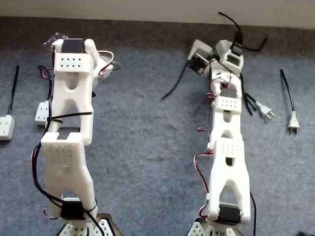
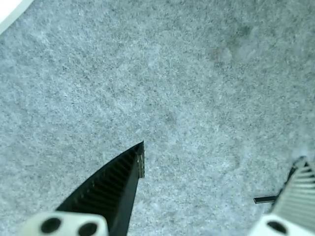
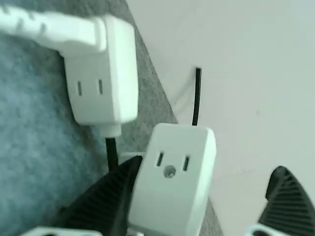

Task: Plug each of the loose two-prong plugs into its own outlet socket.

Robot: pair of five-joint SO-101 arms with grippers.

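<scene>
Two loose two-prong plugs (image 1: 266, 111) (image 1: 293, 121) with black cords lie on the grey carpet to the right of the right arm. My right gripper (image 3: 206, 167) is open at the back wall, around a white outlet socket (image 3: 170, 179) that rests against one black finger (image 3: 106, 196); the other finger (image 3: 283, 196) stands apart. A second white socket (image 3: 101, 83) lies just beyond it. Two more white sockets (image 1: 6, 126) (image 1: 41, 112) lie at the far left, the nearer one partly hidden by the left arm. My left gripper (image 2: 221, 152) hangs open over bare carpet.
A white wall (image 1: 147, 9) borders the carpet at the back. Black cords (image 1: 173, 84) (image 1: 241, 39) trail from the sockets near the right gripper. A short black piece juts from the left gripper's pale finger. Open carpet (image 1: 147, 147) lies between the arms.
</scene>
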